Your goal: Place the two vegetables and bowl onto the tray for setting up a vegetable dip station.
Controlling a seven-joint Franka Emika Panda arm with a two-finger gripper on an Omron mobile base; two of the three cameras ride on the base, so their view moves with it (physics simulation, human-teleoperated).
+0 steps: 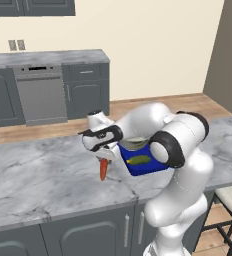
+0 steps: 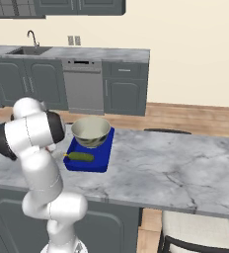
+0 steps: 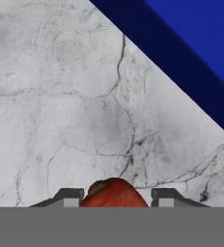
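While the carrot (image 1: pixel 103 170) hangs point-down above the marble bench (image 1: pixel 43 175), the hand (image 1: pixel 102 159) grips its top end, the two fingertips (image 3: pixel 69 197) closed against either side of it. Just beside it, the blue tray (image 2: pixel 100 157) lies on the bench, carrying the cucumber (image 2: pixel 80 156) and the bowl (image 2: pixel 91 131).

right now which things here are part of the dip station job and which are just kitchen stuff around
Job: carrot between the fingers of the gripper; cucumber and bowl, both on the blue tray.

Just around: marble counter, dishwasher, sink faucet, stool.
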